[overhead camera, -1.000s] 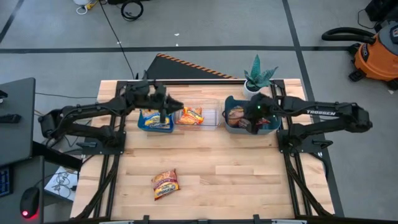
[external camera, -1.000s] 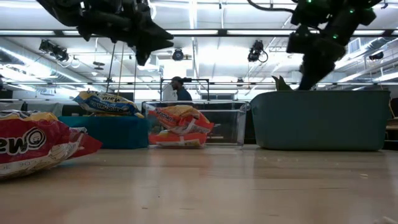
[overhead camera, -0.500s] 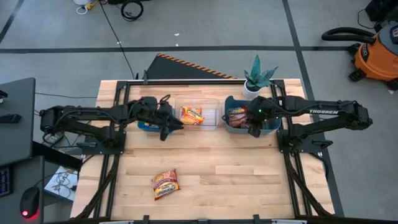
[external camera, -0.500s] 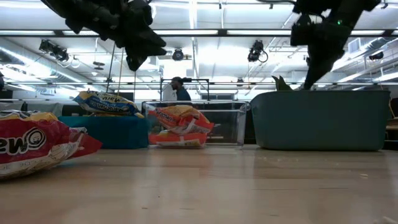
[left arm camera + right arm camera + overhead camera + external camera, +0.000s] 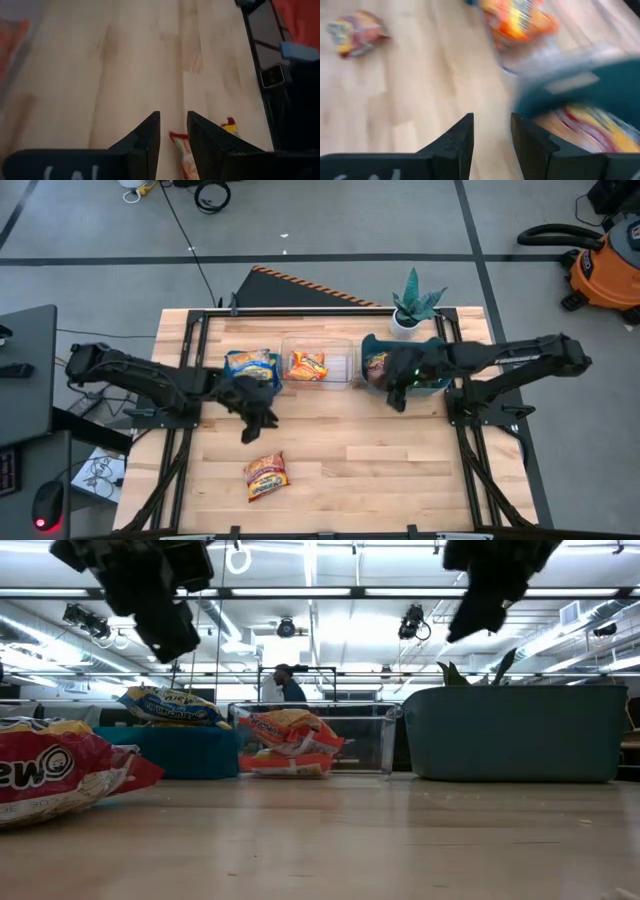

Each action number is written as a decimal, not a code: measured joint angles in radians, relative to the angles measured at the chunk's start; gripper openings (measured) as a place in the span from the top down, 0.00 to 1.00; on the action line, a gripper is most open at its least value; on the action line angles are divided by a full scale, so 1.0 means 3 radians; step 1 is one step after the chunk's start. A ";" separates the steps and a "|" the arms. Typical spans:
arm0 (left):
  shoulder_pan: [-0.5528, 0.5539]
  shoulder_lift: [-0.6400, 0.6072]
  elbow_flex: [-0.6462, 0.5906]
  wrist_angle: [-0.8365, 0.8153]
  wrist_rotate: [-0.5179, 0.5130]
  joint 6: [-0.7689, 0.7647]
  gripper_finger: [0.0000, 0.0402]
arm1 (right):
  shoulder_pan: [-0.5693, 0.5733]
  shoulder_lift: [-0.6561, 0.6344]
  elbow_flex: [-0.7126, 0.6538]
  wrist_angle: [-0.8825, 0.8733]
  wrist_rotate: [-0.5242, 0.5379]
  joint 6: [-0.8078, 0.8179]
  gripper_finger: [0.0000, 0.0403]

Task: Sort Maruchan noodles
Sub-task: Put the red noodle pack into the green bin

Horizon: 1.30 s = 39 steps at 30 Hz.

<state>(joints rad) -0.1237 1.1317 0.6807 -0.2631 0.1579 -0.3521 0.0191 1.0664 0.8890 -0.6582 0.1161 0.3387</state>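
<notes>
A loose orange-red Maruchan packet (image 5: pixel 266 476) lies flat on the wood near the table's near edge; it also shows in the low view (image 5: pixel 55 772) and the left wrist view (image 5: pixel 184 152). A blue-and-yellow packet (image 5: pixel 250 363) lies in the blue bin (image 5: pixel 232 383), an orange one (image 5: pixel 309 364) in the clear bin (image 5: pixel 340 377), and a red one (image 5: pixel 378 364) in the teal bin (image 5: pixel 432 378). My left gripper (image 5: pixel 255 422) hovers empty between the blue bin and the loose packet, its fingers a narrow gap apart. My right gripper (image 5: pixel 396 397) hovers empty just near of the teal bin, also narrowly open.
A potted plant (image 5: pixel 413 305) stands at the far edge behind the teal bin. The three bins stand in a row across the far half of the table. Bare wood lies in the middle (image 5: pixel 380 460) and to the right of the loose packet.
My left gripper has gone from above the blue bin toward the table's near edge, toward the loose packet. My right gripper has risen out of the teal bin and come a little toward the near edge. The packets have stayed where they were.
</notes>
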 joint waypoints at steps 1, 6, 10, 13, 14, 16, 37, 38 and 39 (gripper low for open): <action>-0.0078 0.0001 0.0000 -0.0017 -0.0052 -0.0046 0.74 | 0.0101 0.0072 0.0000 0.0134 0.0047 -0.0005 0.66; -0.0420 0.0001 0.0000 -0.0089 -0.0274 -0.0462 0.74 | 0.0428 0.0411 0.0064 0.0553 0.0128 -0.0081 0.66; -0.0709 0.0105 0.0003 -0.0092 -0.0382 -0.0781 0.74 | 0.0637 0.0676 0.0209 0.0559 0.0256 -0.0078 0.66; -0.0993 0.0241 0.0004 -0.0091 -0.0420 -0.0985 0.74 | 0.0794 0.0896 0.0326 0.0540 0.0308 -0.0082 0.66; -0.1090 0.0289 0.0003 -0.0129 -0.0420 -0.1069 0.74 | 0.0838 0.0959 0.0371 0.0522 0.0310 -0.0083 0.66; -0.1277 0.0344 0.0003 -0.0224 -0.0417 -0.1282 0.74 | 0.0917 0.1074 0.0472 0.0491 0.0312 -0.0088 0.67; -0.1975 0.1459 0.0001 0.0389 -0.0500 -0.2348 0.80 | 0.1231 0.1292 0.0796 0.0489 0.0421 -0.0101 0.67; -0.1919 0.1513 0.0003 0.0448 -0.0533 -0.2266 0.80 | 0.1240 0.1299 0.0796 0.0516 0.0421 -0.0092 0.67; -0.1870 0.1555 0.0007 0.0518 -0.0609 -0.2187 0.80 | 0.1250 0.1311 0.0797 0.0559 0.0421 -0.0091 0.67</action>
<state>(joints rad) -0.6846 1.5983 0.6828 -0.1077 -0.0249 -1.0080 0.3941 1.4596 1.1282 -0.4907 0.2424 0.3115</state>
